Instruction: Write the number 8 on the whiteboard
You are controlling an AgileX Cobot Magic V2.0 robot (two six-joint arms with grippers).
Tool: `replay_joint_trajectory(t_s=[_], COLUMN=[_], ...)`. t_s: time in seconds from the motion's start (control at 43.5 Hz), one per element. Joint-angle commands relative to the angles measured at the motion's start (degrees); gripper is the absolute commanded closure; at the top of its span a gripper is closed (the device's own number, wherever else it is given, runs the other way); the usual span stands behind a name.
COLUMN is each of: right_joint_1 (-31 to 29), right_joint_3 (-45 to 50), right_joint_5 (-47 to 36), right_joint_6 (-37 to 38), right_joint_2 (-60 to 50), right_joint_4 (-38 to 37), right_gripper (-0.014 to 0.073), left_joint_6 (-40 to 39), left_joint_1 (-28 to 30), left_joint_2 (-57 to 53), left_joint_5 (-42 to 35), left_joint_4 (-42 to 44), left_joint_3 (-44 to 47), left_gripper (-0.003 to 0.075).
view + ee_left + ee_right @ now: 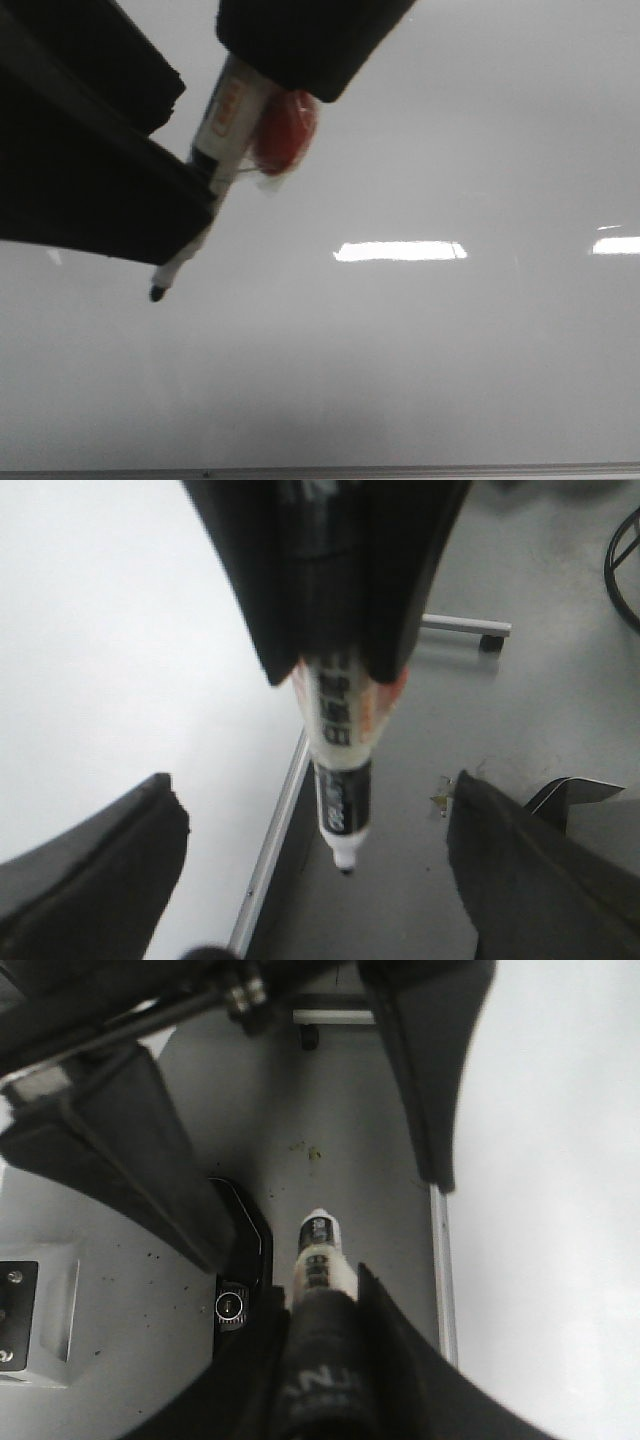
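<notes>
Right now my right gripper (pixel 300 75) is clenched on the marker (pixel 225 130), gripping the barrel near its back end. In the front view the marker slants from top centre down toward the lower left, and its dark tip (pixel 157 293) shows against the whiteboard (pixel 430 380). I cannot tell from that view whether the tip touches the surface. A red rounded piece (pixel 286 130) sits right against the barrel, just below the gripper.

My left gripper (pixel 195 150) fills the upper left of the front view as a dark mass. Its jaws are spread apart and hold nothing. In the left wrist view its two fingers (pixel 95 875) stand one on each side of the marker (pixel 345 780), well clear of it.

The whiteboard takes up nearly the whole front view, pale grey and glossy, with two bright reflections (pixel 400 250) across the middle right and a thin edge strip (pixel 400 470) along the bottom. In the left wrist view the board (pixel 110 650) lies in the left half, its metal edge (pixel 275 845) running down the middle. The marker tip shows there just beside that edge, against the grey floor (pixel 560 700).
</notes>
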Motion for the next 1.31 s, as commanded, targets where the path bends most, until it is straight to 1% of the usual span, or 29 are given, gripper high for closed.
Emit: replay_joint_trajectory(t_s=[0.0, 0.092, 0.207, 0.276, 0.345, 0.414, 0.437, 0.597, 0.666, 0.781, 0.919, 1.103, 1.218, 1.287], right_joint_1=[-4.61, -9.7, -17.88, -22.93, -26.54, -28.62, -28.97, -28.89, -28.89, -28.89, -28.89, -28.67, -26.9, -25.68], right_joint_3=[-0.97, 1.17, 5.21, 8.3, 10.55, 12.26, 12.59, 12.48, 11.38, 7.09, -0.64, -7.26, -8.75, -8.8], right_joint_5=[-0.56, -2.1, -7.11, -10.48, -13.03, -15.77, -16.58, -19.94, -20.41, -19.49, -17.42, -17.79, -17.86, -17.53], right_joint_6=[0.96, 1.22, 1.68, 1.68, 1.68, 1.68, 1.68, 1.5, -0.3, -2.43, -4.13, -5.3, -5.31, -5.31], right_joint_2=[-1.52, -2.49, -4.36, -4.81, -4.87, -4.87, -4.87, -4.14, -2.49, 2.72, 11.31, 19.04, 22.12, 23.45], right_joint_4=[0.44, 1.85, 6.45, 10.99, 15.19, 19.41, 20.12, 24.0, 26.22, 30.1, 34.13, 36.0, 35.98, 34.62], right_gripper=[0.0665, 0.0664, 0.0664, 0.0664, 0.0664, 0.0664, 0.0664, 0.0664, 0.0664, 0.0664, 0.0664, 0.0664, 0.0664, 0.0664], left_joint_6=[-3.61, -4.99, -7.49, -10.03, -12.48, -12.77, -12.77, -12.77, -12.77, -12.77, -12.77, -12.77, -12.77, -12.77], left_joint_1=[-0.13, -0.13, -0.13, -0.13, -0.13, -0.13, -0.13, -0.13, -0.13, -0.13, -0.13, -0.13, -0.13, -0.13], left_joint_2=[-2.54, -5.53, -11.52, -16.48, -21.11, -26.13, -27.86, -35.98, -37.95, -38.61, -38.61, -38.61, -38.61, -38.61], left_joint_5=[-3.77, -5.1, -7.9, -9.72, -11.34, -13.18, -13.69, -17.14, -17.1, -17.1, -17.1, -17.1, -17.1, -17.1], left_joint_4=[0.46, 0.46, 0.46, 0.46, 0.11, -1.69, -2.09, -2.51, -2.51, -2.51, -2.51, -2.51, -2.51, -2.51], left_joint_3=[-1.6, 0.66, 5.72, 9.21, 12.52, 15.84, 16.54, 20.36, 20.83, 20.93, 20.93, 20.93, 20.93, 20.93], left_gripper=[0.0167, 0.0255, 0.0421, 0.0526, 0.0621, 0.0717, 0.0738, 0.0741, 0.0741, 0.0741, 0.0741, 0.0741, 0.0741, 0.0741])
